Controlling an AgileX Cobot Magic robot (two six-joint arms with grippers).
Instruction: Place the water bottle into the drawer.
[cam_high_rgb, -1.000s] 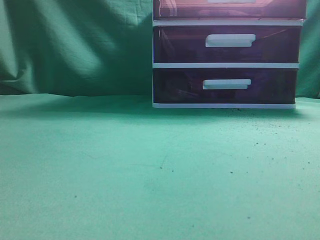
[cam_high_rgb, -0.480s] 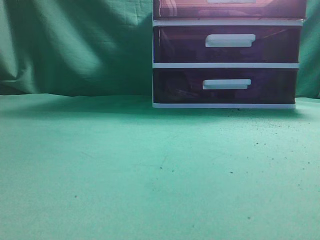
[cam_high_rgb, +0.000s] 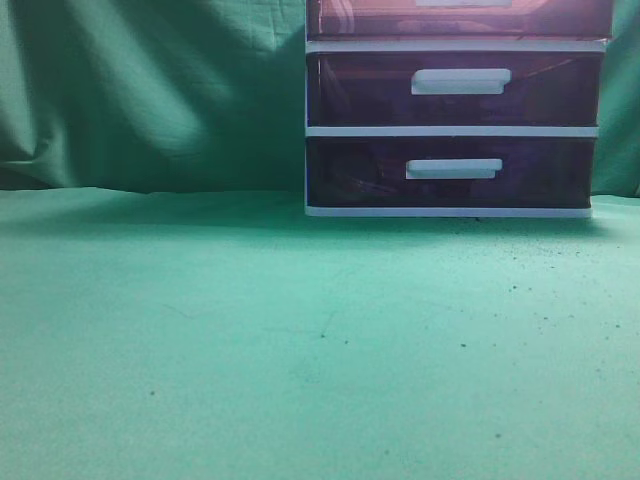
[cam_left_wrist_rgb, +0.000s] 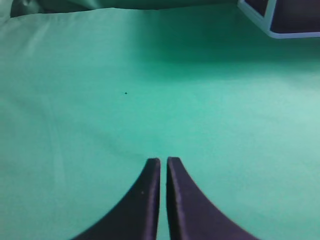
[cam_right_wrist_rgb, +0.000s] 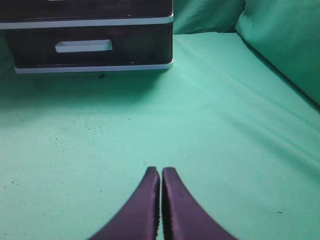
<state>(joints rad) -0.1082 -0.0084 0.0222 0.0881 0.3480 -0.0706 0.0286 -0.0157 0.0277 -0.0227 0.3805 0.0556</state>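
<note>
The reddish-brown drawer (cam_high_rgb: 380, 17) with a white handle is the top drawer of a white-framed unit (cam_high_rgb: 455, 130) at the back right, cut off by the top edge of the exterior view; it looks shut. No water bottle shows in any view. My left gripper (cam_left_wrist_rgb: 163, 160) is shut and empty over bare green cloth, with a corner of the unit (cam_left_wrist_rgb: 280, 34) far ahead on the right. My right gripper (cam_right_wrist_rgb: 161, 170) is shut and empty over the cloth, the unit (cam_right_wrist_rgb: 90, 22) well ahead on the left. Neither gripper shows in the exterior view.
Two darker purple drawers, a middle one (cam_high_rgb: 350, 90) and a bottom one (cam_high_rgb: 350, 172), sit shut below the top drawer. Green cloth (cam_high_rgb: 250, 330) covers the table and hangs as a backdrop behind. A cloth fold rises at the right (cam_right_wrist_rgb: 280, 45).
</note>
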